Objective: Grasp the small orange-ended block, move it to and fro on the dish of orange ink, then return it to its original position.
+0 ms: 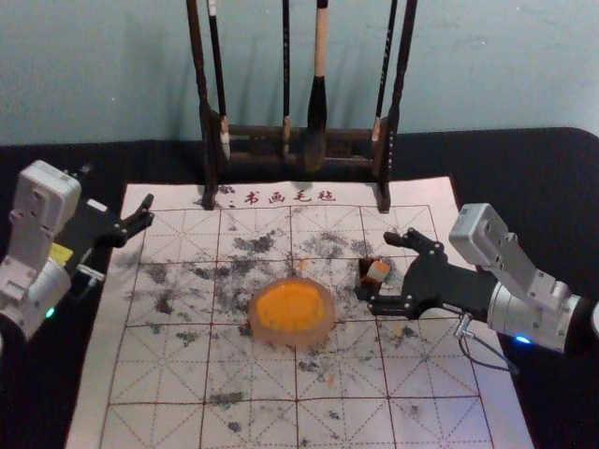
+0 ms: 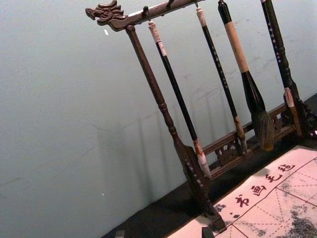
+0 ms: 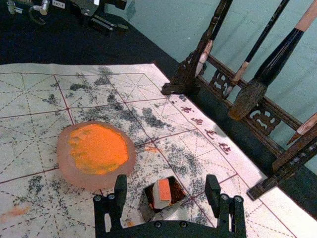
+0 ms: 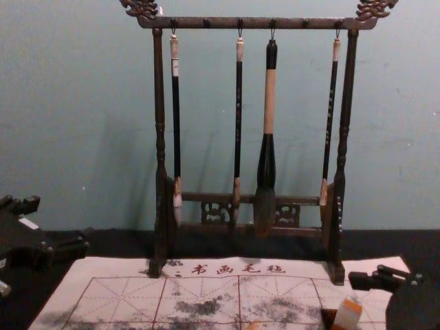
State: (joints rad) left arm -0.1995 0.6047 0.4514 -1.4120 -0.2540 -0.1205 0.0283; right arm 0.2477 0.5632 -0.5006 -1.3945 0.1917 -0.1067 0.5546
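Note:
My right gripper [image 1: 378, 270] reaches in from the right, its open fingers on either side of the small pale block with an orange end [image 1: 379, 270]. In the right wrist view the gripper [image 3: 166, 182] has a gap on both sides of the block [image 3: 162, 194], which stands in a small square holder [image 3: 171, 213] with a dark reddish inside. The block [image 4: 348, 314] also shows low in the chest view. Beside it, on the robot's left, lies the dish [image 1: 264, 332] of orange ink [image 1: 289, 306]. My left gripper [image 1: 116, 187] is parked open at the far left.
A dark wooden rack [image 1: 209, 159] with hanging brushes [image 4: 267, 165] stands at the back of the table. Beneath the dish and holder spreads a white gridded mat [image 1: 159, 374] with black smudges. The black tablecloth [image 1: 524, 178] shows around it.

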